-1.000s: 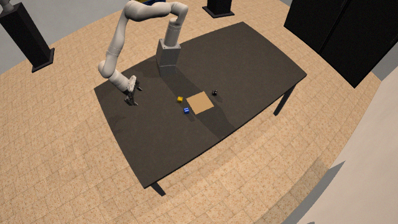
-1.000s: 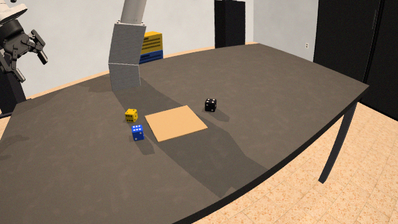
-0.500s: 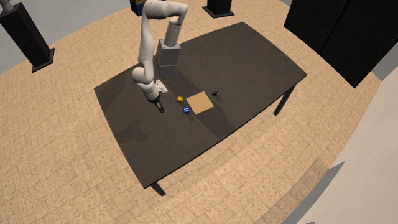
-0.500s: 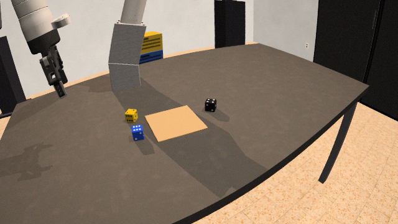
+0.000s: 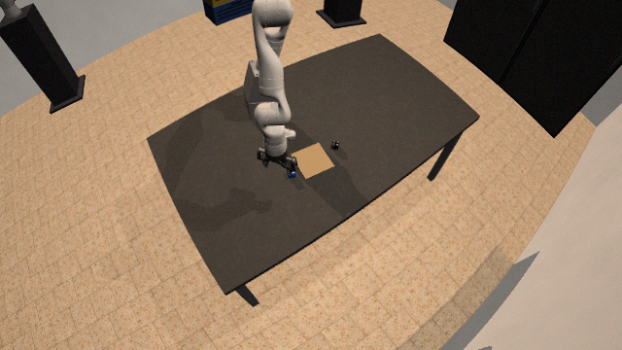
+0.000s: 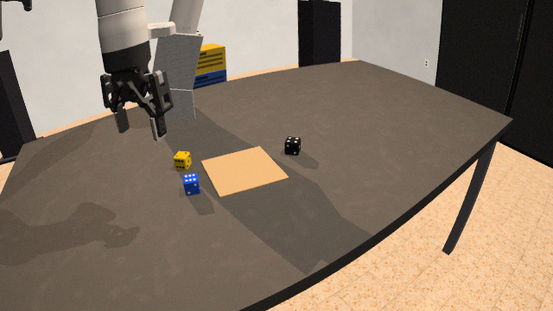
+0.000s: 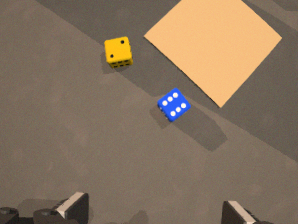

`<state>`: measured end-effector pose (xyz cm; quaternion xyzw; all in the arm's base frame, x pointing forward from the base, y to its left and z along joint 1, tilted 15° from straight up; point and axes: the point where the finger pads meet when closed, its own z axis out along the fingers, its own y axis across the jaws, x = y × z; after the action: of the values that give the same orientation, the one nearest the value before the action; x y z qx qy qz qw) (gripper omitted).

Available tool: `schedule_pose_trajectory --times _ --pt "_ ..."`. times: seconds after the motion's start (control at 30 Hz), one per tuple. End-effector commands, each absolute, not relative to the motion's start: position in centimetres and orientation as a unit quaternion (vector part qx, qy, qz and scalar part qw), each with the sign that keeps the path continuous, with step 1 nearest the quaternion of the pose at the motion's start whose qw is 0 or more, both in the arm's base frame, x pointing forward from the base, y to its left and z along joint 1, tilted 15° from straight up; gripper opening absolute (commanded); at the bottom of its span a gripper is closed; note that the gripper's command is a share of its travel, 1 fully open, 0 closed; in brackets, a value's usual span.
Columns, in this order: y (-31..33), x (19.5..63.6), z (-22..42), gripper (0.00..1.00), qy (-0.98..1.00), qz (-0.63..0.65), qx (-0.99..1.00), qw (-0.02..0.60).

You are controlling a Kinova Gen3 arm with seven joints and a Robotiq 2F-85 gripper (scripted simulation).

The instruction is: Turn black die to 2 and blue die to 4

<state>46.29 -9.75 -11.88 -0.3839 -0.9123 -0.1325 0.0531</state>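
One low swing of the empty, wide-open pincer [image 5: 277, 164] [image 6: 141, 133] [image 7: 154, 213] could have tipped the yellow cubic die [image 6: 182, 160] [image 7: 118, 51] near the square tan mat [image 5: 312, 160] [image 6: 244, 171] [image 7: 215, 45]

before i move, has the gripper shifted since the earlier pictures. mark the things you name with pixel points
Yes, the gripper [image 5: 278, 164] [image 6: 140, 130] [image 7: 154, 213] has moved toward the mat [image 5: 313, 160] [image 6: 244, 171] [image 7: 215, 45], judged in the exterior view.
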Motion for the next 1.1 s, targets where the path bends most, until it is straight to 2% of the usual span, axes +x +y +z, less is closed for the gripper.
schedule_pose_trajectory --times 0.0,1.07 --pt "-7.5 46.8 -11.3 1.00 -0.928 -0.131 -0.347 0.045" --pt "-5.4 47.4 -11.4 1.00 -0.946 -0.129 -0.297 0.027"
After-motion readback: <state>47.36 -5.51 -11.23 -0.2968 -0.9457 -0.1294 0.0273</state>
